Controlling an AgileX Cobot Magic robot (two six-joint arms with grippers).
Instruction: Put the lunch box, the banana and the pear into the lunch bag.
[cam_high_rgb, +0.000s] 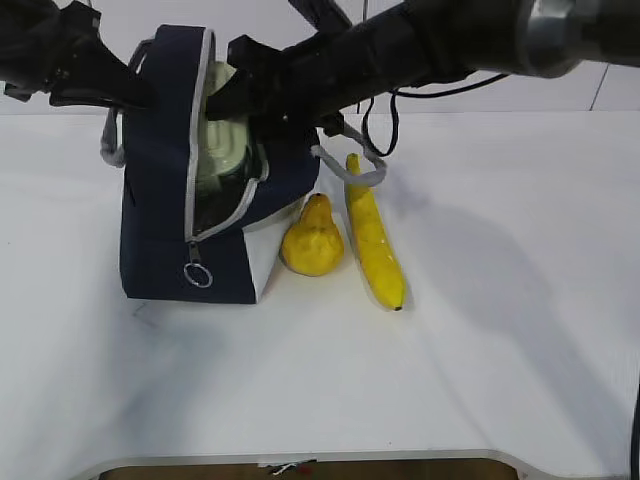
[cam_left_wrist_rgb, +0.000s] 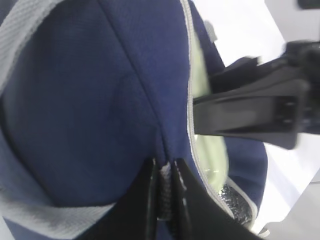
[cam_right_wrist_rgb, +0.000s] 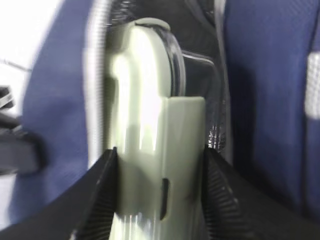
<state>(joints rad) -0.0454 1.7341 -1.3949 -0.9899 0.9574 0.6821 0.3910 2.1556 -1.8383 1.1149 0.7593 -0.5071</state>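
Note:
The navy lunch bag (cam_high_rgb: 160, 225) stands at the left of the table, its zipped opening gaping. My left gripper (cam_left_wrist_rgb: 164, 172) is shut on a fold of the bag's blue fabric (cam_left_wrist_rgb: 100, 100) near the top, holding that side. My right gripper (cam_right_wrist_rgb: 159, 157) is shut on the lunch box (cam_right_wrist_rgb: 150, 135), clamping its pale green lid on both sides, and the lunch box (cam_high_rgb: 225, 140) sits partway inside the bag's mouth. The yellow pear (cam_high_rgb: 312, 238) rests on the table just right of the bag. Next to it lies the banana (cam_high_rgb: 374, 238), dark tip toward the front.
A grey webbing handle (cam_high_rgb: 350, 170) hangs off the bag's right side above the fruit. The zipper's ring pull (cam_high_rgb: 197, 273) dangles on the bag's front. The table's front edge (cam_high_rgb: 300, 460) runs along the bottom.

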